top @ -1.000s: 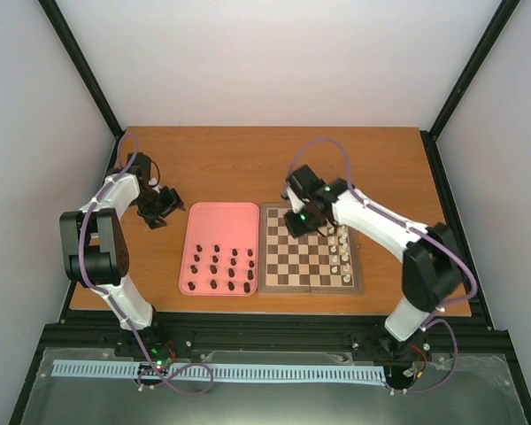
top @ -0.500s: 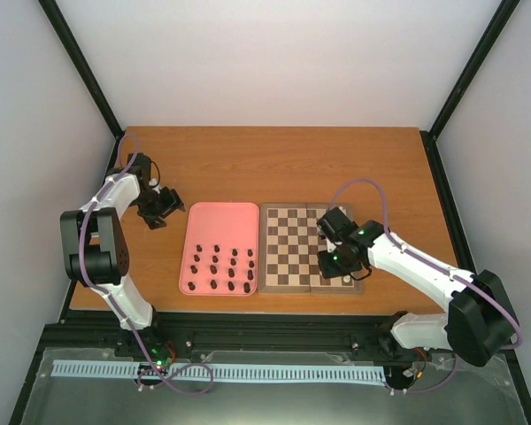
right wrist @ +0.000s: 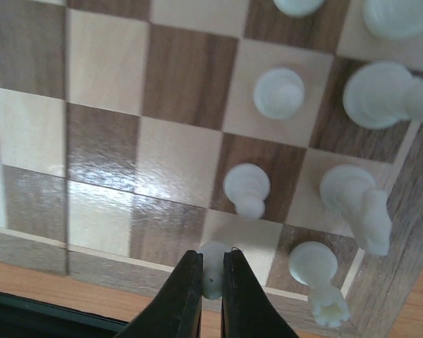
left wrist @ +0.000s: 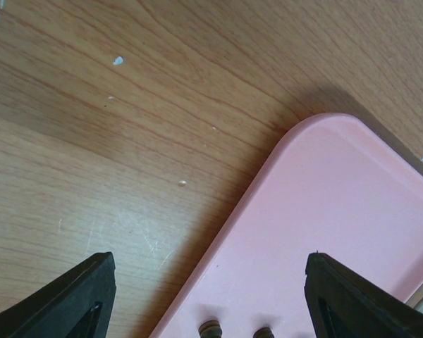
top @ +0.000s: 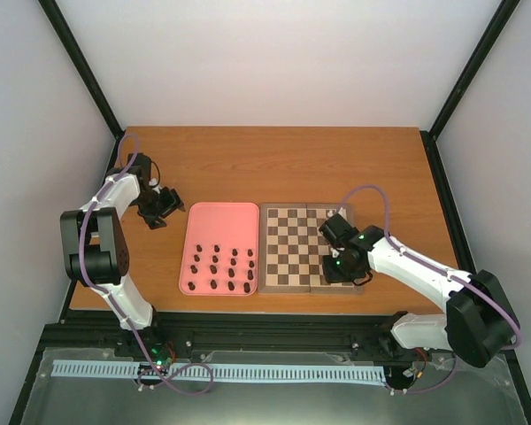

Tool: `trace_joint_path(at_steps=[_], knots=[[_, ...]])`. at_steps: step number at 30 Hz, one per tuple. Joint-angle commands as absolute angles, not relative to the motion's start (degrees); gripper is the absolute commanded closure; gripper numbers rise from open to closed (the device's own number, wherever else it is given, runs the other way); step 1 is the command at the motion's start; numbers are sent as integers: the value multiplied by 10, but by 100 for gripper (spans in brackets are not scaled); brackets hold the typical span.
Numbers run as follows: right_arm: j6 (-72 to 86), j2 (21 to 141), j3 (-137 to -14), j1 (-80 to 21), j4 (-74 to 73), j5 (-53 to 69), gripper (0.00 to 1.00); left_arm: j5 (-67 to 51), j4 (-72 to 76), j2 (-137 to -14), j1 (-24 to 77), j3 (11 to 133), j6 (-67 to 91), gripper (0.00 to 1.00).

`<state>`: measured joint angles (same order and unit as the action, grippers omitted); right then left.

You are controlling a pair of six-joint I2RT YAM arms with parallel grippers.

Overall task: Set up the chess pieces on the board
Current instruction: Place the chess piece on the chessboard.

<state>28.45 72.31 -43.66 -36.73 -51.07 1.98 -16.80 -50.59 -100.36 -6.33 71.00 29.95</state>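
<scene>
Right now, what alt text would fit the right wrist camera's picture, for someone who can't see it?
Seen from above, the right gripper is shut on a small white piece at a light square in the edge row of the board. Other white pieces stand on nearby squares to its right.

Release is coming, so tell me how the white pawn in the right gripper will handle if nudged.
The white pawn, pinched in the right gripper, looks small and rigid, so it is probably light. Slim and rounded, it may tip or roll if bumped. The board looks glossy, so it could slide.
</scene>
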Motion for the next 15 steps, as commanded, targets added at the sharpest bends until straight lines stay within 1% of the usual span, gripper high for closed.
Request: trace_joint_path(at_steps=[1,12,14,15], knots=[[323,715,-408,-352,-509,26,97,-173,-505,-1009,-64,724,291,17],[307,714,-404,-331,-507,34,97,-174,-505,-1019,-64,727,291,17],[302,717,-408,-330,-507,38,96,-172,-505,-1017,-64,726,291,17],[298,718,-409,-330,-507,41,94,-172,-505,-1017,-64,726,290,17]])
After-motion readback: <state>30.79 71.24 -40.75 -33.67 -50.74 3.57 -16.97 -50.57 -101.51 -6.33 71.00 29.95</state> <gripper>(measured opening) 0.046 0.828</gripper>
